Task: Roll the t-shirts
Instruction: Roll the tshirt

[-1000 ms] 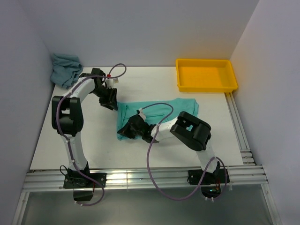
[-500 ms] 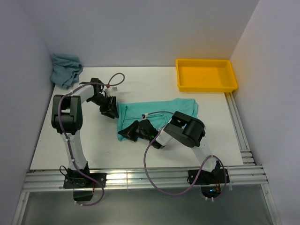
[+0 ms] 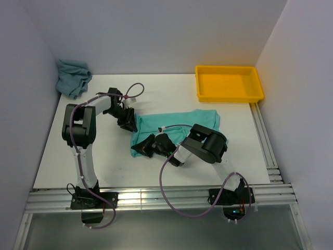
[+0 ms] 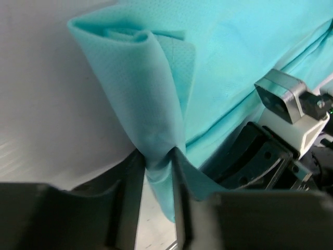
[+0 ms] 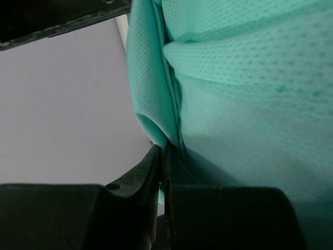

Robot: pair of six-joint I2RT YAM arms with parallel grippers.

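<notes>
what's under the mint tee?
White table shows around the mint t-shirt; left claw and right claw each pinch a fold at its left end. Anything beneath the cloth is covered.

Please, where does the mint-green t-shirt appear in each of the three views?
Top external: the mint-green t-shirt lies at the centre, between the arms.
Left wrist: the t-shirt fills the upper right.
Right wrist: the t-shirt fills the right side.
Shared landmark: its folded left edge, pinched by fingers in both wrist views.
</notes>
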